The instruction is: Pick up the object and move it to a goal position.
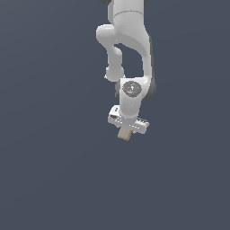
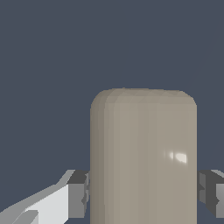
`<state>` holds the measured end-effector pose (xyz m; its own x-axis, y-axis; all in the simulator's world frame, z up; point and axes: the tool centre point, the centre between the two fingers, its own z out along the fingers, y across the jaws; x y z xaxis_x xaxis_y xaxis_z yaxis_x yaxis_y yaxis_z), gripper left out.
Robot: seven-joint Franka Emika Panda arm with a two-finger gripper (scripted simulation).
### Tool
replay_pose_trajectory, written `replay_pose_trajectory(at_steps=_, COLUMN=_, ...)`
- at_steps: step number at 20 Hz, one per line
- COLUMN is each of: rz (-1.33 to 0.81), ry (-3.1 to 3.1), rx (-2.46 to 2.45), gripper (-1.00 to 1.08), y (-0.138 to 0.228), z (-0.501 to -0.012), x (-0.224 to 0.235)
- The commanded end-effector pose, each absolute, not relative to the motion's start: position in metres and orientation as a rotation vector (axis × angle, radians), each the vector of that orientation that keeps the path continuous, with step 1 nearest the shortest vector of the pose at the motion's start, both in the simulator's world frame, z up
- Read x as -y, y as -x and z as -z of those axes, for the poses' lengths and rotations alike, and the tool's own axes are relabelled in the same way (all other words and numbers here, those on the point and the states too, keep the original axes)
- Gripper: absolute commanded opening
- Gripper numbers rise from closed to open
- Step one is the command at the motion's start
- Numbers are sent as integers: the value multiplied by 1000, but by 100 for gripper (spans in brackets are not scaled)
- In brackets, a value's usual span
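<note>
The tan rectangular block (image 1: 125, 134) hangs just under my white gripper (image 1: 126, 130) in the exterior view, only its lower end showing below the hand. In the wrist view the block (image 2: 143, 157) fills the middle of the picture. It stands between my two grey fingertips (image 2: 78, 192), which press against its two sides. The gripper (image 2: 144, 192) is shut on the block. Nothing but the flat dark grey ground shows around it. I cannot tell whether the block touches the ground or is held above it.
The white arm (image 1: 130, 45) reaches down from the exterior view's top. A uniform dark grey surface (image 1: 54, 170) surrounds it. No other objects or edges are in view.
</note>
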<state>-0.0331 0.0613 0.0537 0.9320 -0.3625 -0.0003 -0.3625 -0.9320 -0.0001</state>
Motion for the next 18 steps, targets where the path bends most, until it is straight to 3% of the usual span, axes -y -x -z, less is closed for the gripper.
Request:
replay_pose_trajectory(at_steps=1, rz=0, ry=3088, rx=-580, gripper=-100, y=27, z=-63, x=-91)
replay_pose_trajectory(at_steps=10, rz=0, ry=3088, rx=-580, gripper=-100, y=2, z=-94, x=-189)
replay_pose_trajectory(at_steps=18, rz=0, ry=3088, rx=-580, gripper=-100, y=-12, z=-108, x=-235)
